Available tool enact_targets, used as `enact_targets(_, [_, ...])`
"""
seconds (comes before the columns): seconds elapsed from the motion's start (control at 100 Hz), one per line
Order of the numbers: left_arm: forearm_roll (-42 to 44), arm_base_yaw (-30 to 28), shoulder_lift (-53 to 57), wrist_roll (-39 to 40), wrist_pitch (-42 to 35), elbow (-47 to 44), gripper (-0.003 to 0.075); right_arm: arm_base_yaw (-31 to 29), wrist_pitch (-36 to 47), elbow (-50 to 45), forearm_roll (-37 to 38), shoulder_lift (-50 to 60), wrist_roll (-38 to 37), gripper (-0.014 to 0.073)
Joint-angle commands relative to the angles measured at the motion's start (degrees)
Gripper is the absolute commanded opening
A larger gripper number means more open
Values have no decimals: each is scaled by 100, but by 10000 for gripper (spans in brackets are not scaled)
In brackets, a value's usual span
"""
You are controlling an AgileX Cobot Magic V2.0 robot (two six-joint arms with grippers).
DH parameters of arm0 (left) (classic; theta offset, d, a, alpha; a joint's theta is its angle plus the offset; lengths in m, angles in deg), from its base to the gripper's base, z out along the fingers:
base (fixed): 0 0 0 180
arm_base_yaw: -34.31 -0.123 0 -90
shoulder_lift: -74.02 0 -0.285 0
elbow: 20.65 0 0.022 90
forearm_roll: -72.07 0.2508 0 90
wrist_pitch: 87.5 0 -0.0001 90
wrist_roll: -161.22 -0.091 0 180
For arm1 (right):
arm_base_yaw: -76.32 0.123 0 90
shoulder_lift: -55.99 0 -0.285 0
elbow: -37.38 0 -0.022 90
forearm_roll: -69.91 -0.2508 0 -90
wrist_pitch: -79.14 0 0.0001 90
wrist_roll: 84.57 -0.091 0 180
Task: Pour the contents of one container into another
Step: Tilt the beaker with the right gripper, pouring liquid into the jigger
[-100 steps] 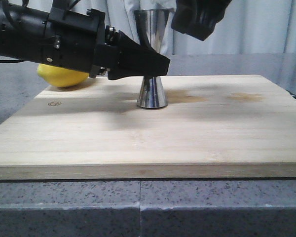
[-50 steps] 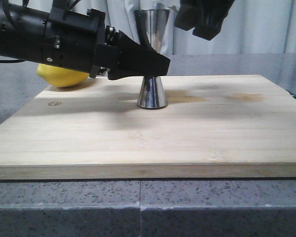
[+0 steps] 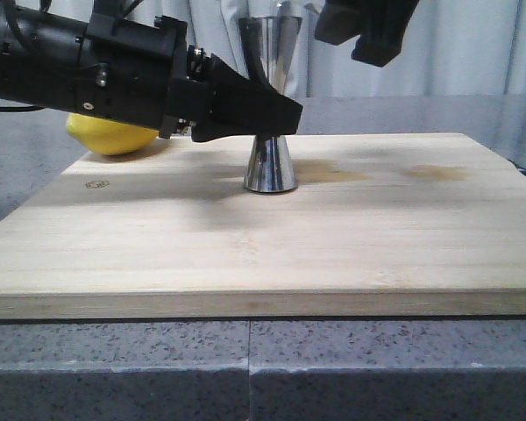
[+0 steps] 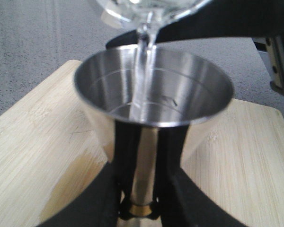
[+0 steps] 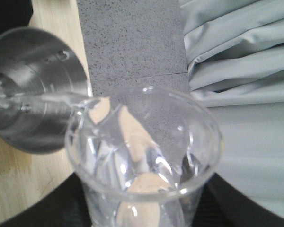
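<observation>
While beaker (image 5: 142,156) pours, right hand (image 3: 368,26) rose.

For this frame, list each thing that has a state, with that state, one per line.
Jigger: upright on the wooden board, clamped at its waist, top cup taking in liquid.
Beaker: tilted, spout over the jigger's cup, a clear stream running out.
Left gripper: shut on the jigger.
Right gripper: above the jigger, shut on the beaker.
Lemon: resting behind the left arm, untouched.
</observation>
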Motion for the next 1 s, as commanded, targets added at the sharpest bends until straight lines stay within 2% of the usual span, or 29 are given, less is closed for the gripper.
enact_targets(0.0, [-459,34,205,0,410,158,114,1,187,193,308,181,28,267])
enact_targets(0.99, [-459,34,205,0,410,158,114,1,332,193,1007,181,28,267])
